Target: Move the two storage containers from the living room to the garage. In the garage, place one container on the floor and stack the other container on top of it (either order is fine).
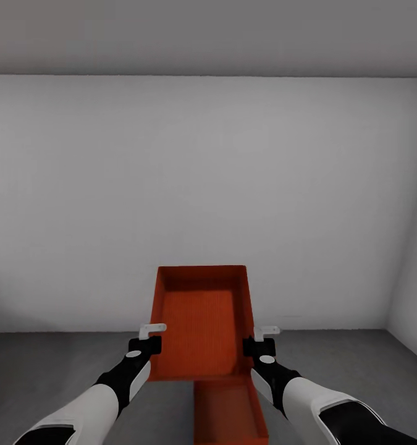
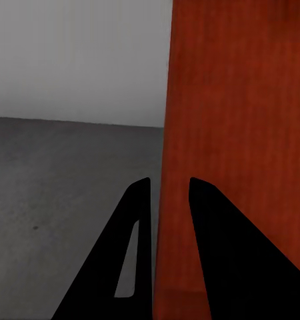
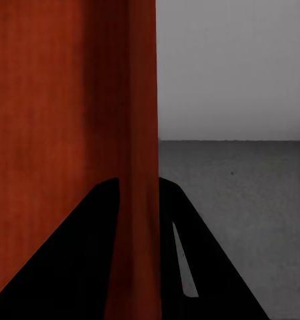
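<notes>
Held bin (image 1: 201,321) aloft between left tool (image 1: 147,339) and right tool (image 1: 261,340), each clamped on a side wall; hung above and nearer than floor bin (image 1: 228,411), long axes aligned.

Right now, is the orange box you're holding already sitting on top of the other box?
No: the head view shows the held container raised between both grippers, while the second container lies lower down on the grey floor.

The held container (image 1: 202,321) hides the far end of the lower container (image 1: 228,411).
</notes>
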